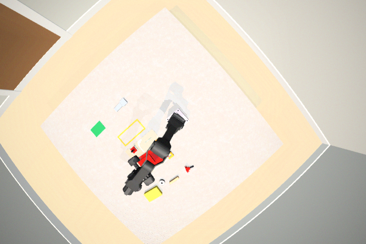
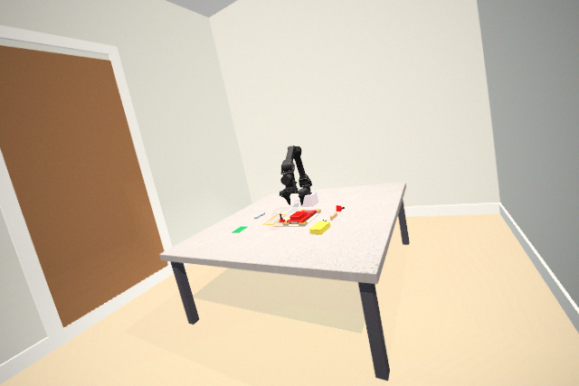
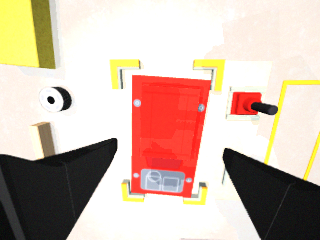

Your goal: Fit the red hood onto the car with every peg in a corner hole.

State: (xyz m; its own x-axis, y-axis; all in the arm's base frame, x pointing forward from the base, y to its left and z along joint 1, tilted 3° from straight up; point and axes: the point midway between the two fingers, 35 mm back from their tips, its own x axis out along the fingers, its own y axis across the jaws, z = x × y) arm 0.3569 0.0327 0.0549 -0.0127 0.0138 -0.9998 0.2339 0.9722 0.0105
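The red hood [image 3: 170, 122] [image 2: 298, 216] lies over the red car chassis in the jig, between its yellow corner brackets [image 3: 218, 65]. Small round grey spots show near its corners, two at the upper end and two beside a grey printed panel at the lower end in the wrist view. No tilt shows, but the fit at each peg is too small to judge. The engine block is not visible. The seam between hood and chassis is hard to make out. My gripper [image 3: 169, 148] [image 2: 295, 204] is open and empty, above the car with one finger on each side, touching nothing.
A red piece with a black stick [image 3: 247, 103] stands right of the car in the wrist view, near a yellow outline [image 3: 274, 127]. A black-and-white wheel [image 3: 55, 99], a tan block [image 3: 43, 140] and a yellow block [image 3: 17, 35] lie on the left. A green square [image 1: 98, 128] lies farther off.
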